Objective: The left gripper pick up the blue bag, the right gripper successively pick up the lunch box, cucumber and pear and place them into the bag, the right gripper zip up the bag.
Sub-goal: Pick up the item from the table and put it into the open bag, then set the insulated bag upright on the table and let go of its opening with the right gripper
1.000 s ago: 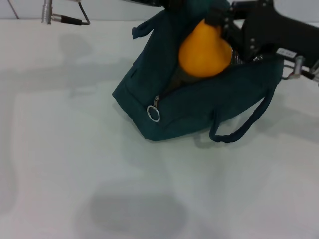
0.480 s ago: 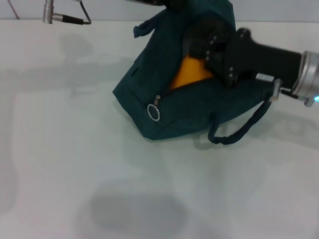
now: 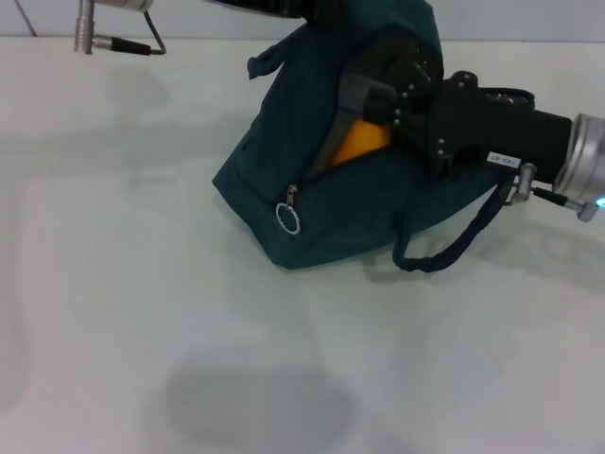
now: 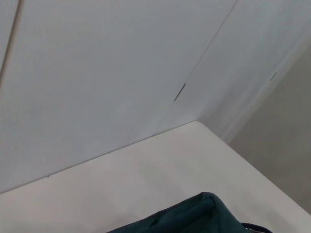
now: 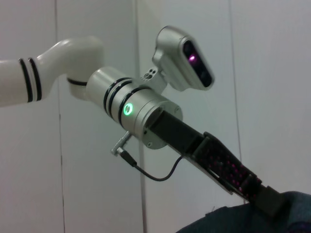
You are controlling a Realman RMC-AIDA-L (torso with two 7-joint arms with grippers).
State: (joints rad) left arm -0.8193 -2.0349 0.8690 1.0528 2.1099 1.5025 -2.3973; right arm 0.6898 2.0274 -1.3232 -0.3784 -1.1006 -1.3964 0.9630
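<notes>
Head view: right gripper (image 3: 378, 99), finger state unclear, pushes pear (image 3: 357, 142) into bag (image 3: 321, 203).

We see the right gripper (image 3: 378, 80) reaching into the open blue bag (image 3: 350, 213) at the table's (image 3: 142, 312) far side. An orange-yellow pear (image 3: 359, 142) shows inside the bag. The bag's top is held up at the far edge.

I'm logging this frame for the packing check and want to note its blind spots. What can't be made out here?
- Right gripper: head view, fingertips buried in the blue bag opening, so open or shut is unreadable.
- Pear: only an orange sliver shows; bag fabric and gripper cover the rest.
- Lunch box and cucumber: not visible in any view.
- Left gripper: right wrist view, tip sunk into bag fabric; head view's top edge cuts it off.
</notes>
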